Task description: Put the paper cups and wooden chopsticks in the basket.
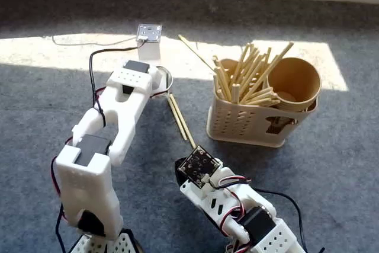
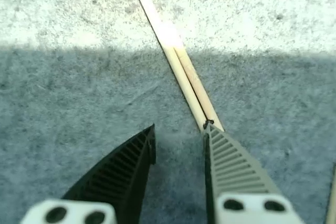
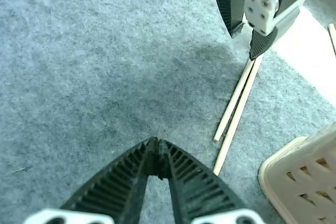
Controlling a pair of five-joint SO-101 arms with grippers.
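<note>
A pair of wooden chopsticks (image 1: 180, 119) lies on the grey carpet between the two arms and the basket (image 1: 246, 127). My left gripper (image 2: 179, 128) is open and low over the carpet. Its pale fingertip (image 2: 209, 128) touches the near end of the chopstick pair (image 2: 178, 61), and its dark finger stands beside it. The right wrist view has that left gripper (image 3: 245, 44) at the far end of the same pair (image 3: 239, 103). My right gripper (image 3: 157, 144) is shut and holds nothing, short of the pair. The basket holds several chopsticks (image 1: 249, 75) and a paper cup (image 1: 293, 81).
One more loose chopstick (image 1: 195, 53) lies on the sunlit carpet behind the basket. The small white box (image 1: 149, 35) with a cable is the left arm's own wrist camera. The basket's corner (image 3: 304, 182) is close beside the right gripper.
</note>
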